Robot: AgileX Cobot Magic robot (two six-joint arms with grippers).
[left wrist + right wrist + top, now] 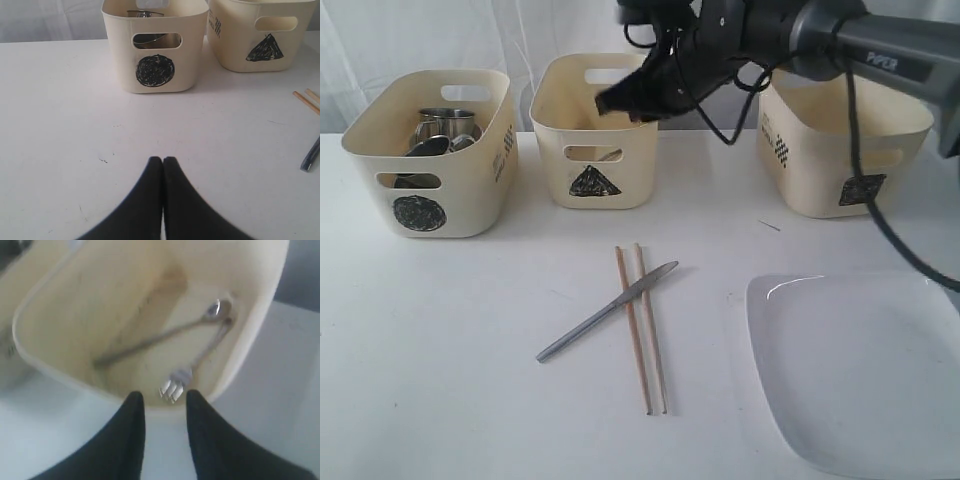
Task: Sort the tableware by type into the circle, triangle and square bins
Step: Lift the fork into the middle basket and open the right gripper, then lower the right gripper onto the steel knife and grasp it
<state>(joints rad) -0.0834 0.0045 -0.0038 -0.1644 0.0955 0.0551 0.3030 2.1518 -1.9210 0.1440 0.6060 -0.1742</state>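
Observation:
A steel knife [610, 310] lies across two wooden chopsticks [642, 330] mid-table; both also show in the left wrist view as the knife [311, 155] and the chopsticks [306, 99]. The large white square plate [865, 370] rests at the front right. Steel mugs [445, 125] sit in the circle bin [425, 190]. My right gripper [620, 100] hovers open and empty over the triangle bin [592, 150]. Inside that bin lie a spoon [160, 337] and a fork [200, 357], just beyond the open right gripper [165, 397]. My left gripper [163, 160] is shut on nothing, well up over bare table. The white bowl is hidden.
The square bin [840, 150] stands at the back right, partly behind the right arm and its cable. In the left wrist view the circle bin [155, 70] and triangle bin [260, 35] stand side by side ahead. A white curtain hangs behind the table.

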